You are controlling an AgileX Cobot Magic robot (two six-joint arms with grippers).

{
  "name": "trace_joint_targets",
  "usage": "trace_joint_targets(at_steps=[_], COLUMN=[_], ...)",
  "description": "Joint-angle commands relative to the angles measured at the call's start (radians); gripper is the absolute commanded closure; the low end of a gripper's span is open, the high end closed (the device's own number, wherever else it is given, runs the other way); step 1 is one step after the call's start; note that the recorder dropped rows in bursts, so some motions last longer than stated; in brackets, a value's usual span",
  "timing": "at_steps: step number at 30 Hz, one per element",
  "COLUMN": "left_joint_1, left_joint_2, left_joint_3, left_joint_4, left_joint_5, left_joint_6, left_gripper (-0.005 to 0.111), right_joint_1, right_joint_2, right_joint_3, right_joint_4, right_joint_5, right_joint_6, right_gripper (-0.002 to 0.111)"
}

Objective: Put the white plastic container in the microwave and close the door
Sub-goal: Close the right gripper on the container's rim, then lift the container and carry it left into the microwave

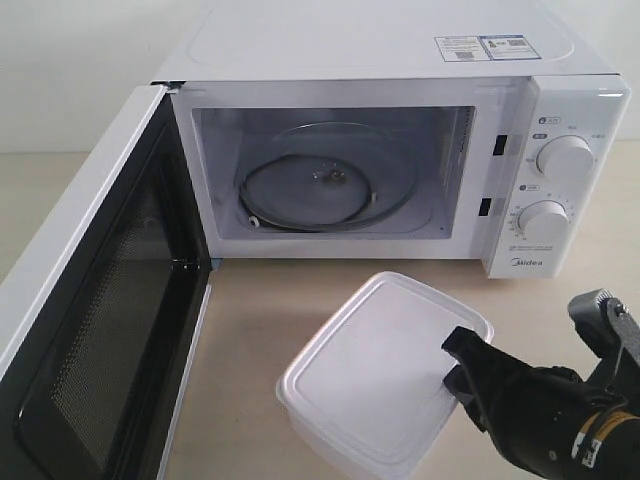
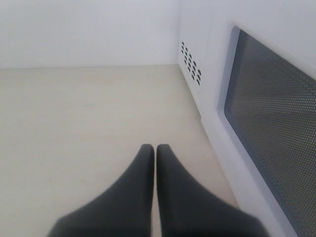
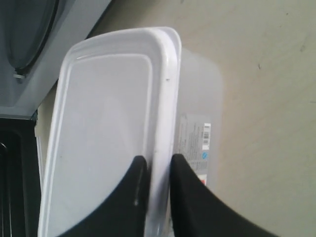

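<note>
The white plastic container [image 1: 375,372] stands at an angle on the table just in front of the microwave [image 1: 400,150]. My right gripper [image 1: 458,362] is shut on its lid rim at the right edge. In the right wrist view one finger lies over the lid and the other against the labelled side of the container [image 3: 108,128], the right gripper [image 3: 157,165] pinching the rim. The door [image 1: 95,320] stands wide open to the left, its mesh-lined face showing. The glass turntable [image 1: 325,185] is bare. My left gripper [image 2: 155,150] is shut on nothing, beside the door's window [image 2: 274,128].
Two round knobs [image 1: 563,158] sit on the microwave's right panel. Beige tabletop [image 1: 250,330] stretches between the open door and the container. A white wall [image 2: 89,32] stands behind the table.
</note>
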Motion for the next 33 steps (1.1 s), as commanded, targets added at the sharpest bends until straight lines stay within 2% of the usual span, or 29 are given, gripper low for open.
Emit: trace_joint_targets(at_steps=[1,13,22,33], left_joint_1=[0.002,0.002,0.002,0.002], left_joint_2=[-0.003,-0.003,-0.003,-0.003], left_joint_3=[0.003,0.003,0.003,0.003], left_joint_4=[-0.007,-0.007,-0.007,-0.007], left_joint_5=[-0.002,0.000,0.000,0.000], left_joint_6=[-0.005,-0.005,-0.005,-0.005], left_gripper=[0.103,0.103,0.103,0.103], right_joint_1=[0.000,0.000,0.000,0.000], right_joint_2=[0.003,0.002,0.002,0.000], right_joint_3=[-0.001,0.007,0.062,0.064], right_joint_4=[-0.003,-0.055,-0.135,-0.234], right_joint_5=[0.024,-0.079,-0.232,-0.301], right_joint_6=[-0.050,-0.126,-0.017,0.077], right_gripper=[0.108,0.108,0.108,0.108])
